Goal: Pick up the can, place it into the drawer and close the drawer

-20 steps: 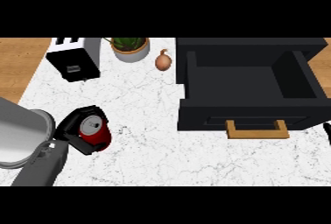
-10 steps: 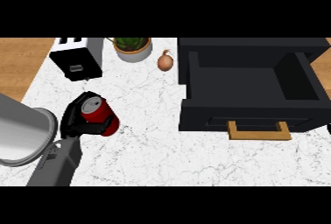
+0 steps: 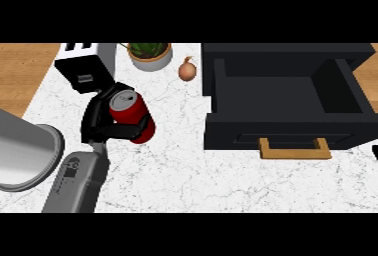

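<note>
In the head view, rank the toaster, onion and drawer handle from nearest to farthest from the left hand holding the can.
From the left hand, curled round the can:
1. Toaster, just above it.
2. Onion, up and right.
3. Drawer handle, far right.

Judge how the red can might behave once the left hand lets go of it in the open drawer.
The can is a smooth cylinder, so laid on its side it would likely roll; set upright it could tip. It looks rigid, probably not deforming under the left hand curled round it. The drawer walls should contain any rolling.
</note>
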Robot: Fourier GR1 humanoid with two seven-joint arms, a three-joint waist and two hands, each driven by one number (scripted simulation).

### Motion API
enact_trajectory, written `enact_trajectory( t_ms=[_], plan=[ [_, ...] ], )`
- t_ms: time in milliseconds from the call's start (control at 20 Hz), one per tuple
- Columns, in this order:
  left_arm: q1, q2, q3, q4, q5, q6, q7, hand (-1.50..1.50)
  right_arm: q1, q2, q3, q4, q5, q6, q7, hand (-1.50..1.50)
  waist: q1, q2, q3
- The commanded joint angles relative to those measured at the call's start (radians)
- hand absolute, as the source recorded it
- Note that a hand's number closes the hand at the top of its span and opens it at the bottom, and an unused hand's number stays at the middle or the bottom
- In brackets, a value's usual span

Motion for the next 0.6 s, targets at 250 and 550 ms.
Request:
enact_trajectory(
  t_ms=[250,550],
  plan=[
    [-0.146,-0.034,-0.174,-0.202,-0.04,0.155,0.29,1.5,-0.054,-0.046,-0.064,0.003,-0.063,0.005,0.06,-1.5,-0.01,0.003,-0.001],
    [-0.349,-0.034,-0.27,-0.178,-0.057,0.313,0.442,1.5,-0.028,-0.042,-0.074,0.019,-0.062,0.038,0.013,-1.5,-0.018,0.003,0.0]
  ],
)
